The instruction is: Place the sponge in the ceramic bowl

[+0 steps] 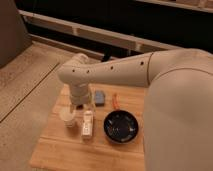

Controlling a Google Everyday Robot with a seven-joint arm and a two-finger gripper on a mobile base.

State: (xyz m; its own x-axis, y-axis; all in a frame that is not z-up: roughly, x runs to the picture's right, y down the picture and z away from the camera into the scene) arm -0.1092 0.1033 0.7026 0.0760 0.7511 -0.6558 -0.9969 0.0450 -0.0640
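The sponge (100,96) is a small blue-grey block lying on the wooden table (55,150), toward its far side. In front of it and to the right stands the ceramic bowl (120,126), round, dark and glossy, with nothing blue inside. My arm reaches in from the right and bends down at the wrist over the table's left half. The gripper (83,107) hangs just left of the sponge and a little nearer to me, well above the table. It holds nothing that I can make out.
A small white cup (68,118) stands left of the gripper. A white oblong object (88,125) lies between cup and bowl. A thin orange item (115,101) lies right of the sponge. Beige floor surrounds the table; a pale rail runs behind.
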